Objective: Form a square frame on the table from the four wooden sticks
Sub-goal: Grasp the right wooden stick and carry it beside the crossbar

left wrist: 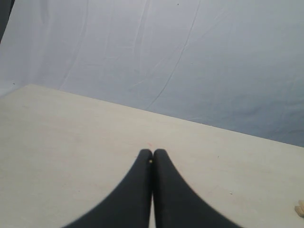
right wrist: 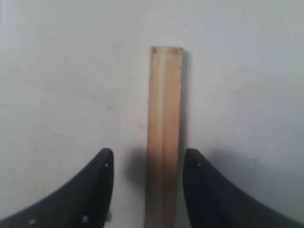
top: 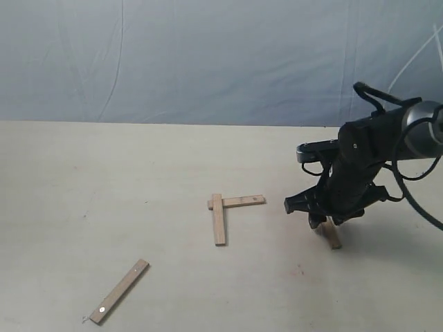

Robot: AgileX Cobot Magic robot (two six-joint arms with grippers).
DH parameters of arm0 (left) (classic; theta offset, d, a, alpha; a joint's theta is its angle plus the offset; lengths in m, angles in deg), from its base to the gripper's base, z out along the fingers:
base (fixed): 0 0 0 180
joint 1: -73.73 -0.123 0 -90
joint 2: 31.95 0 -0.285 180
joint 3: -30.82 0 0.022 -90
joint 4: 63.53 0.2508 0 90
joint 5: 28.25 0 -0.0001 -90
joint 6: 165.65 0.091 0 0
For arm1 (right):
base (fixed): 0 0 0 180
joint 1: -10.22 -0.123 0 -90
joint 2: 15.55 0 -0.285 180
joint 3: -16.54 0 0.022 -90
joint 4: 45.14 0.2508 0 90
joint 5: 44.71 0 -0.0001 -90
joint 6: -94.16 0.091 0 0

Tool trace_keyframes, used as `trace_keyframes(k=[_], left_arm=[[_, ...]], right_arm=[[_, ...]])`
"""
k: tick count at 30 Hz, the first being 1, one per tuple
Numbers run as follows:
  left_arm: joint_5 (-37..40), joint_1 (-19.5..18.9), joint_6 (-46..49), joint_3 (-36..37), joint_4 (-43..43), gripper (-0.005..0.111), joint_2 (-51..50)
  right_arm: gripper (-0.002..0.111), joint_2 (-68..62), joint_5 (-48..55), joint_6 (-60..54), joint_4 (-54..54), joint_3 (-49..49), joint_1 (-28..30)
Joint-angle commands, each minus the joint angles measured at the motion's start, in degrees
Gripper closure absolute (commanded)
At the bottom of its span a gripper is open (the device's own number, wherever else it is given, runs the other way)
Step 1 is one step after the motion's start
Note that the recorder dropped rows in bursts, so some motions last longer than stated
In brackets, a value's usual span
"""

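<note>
Right gripper [top: 320, 223] low over the fourth stick [top: 331, 236], square half laid.

Outside camera: near the middle of the table [top: 83, 180], a crosswise stick [top: 237, 201] and a lengthwise stick [top: 219, 220] running toward the camera overlap at the crosswise one's left end. The dotted stick [top: 120, 291] lies slantwise, well apart at the near left. My right arm [top: 360, 159] hides most of the fourth stick; its free end points to the near right. Grey-blue cloth [top: 208, 55] hangs behind. Left wrist camera: the left gripper [left wrist: 152, 159] is closed on nothing, tips pressed together above the table. Right wrist camera: the fingers [right wrist: 102, 190] stand apart astride the stick, its long axis running straight out between them; whether either finger touches it I cannot tell.
</note>
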State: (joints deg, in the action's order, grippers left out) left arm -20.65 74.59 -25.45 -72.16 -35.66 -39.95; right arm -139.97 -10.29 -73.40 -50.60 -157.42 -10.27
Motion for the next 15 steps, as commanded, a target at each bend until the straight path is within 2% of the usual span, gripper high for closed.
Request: trace_keyframes(k=[1,7,10,13,15], left_arm=[[0.11,0.38,-0.02,0.2,0.29,0.107,0.21],[0.11,0.38,-0.02,0.2,0.29,0.107,0.21],[0.11,0.38,-0.02,0.2,0.29,0.107,0.21],[0.11,0.38,-0.02,0.2,0.29,0.107,0.21],[0.11,0.38,-0.02,0.2,0.29,0.107,0.21]], right_arm=[[0.064,-2.32,-4.38,0.03,-2.59,0.15,0.49],[0.066,-3.52,-5.92,0.26,-3.15,0.15,0.49],[0.08,-3.63,-5.15,0.41,-3.15,0.15,0.49],[0.109,-3.29,-4.55,0.66,-2.99,-0.08,0.49],[0.108,-2.4,-4.39,1.27,-2.71,-0.08,0.49]])
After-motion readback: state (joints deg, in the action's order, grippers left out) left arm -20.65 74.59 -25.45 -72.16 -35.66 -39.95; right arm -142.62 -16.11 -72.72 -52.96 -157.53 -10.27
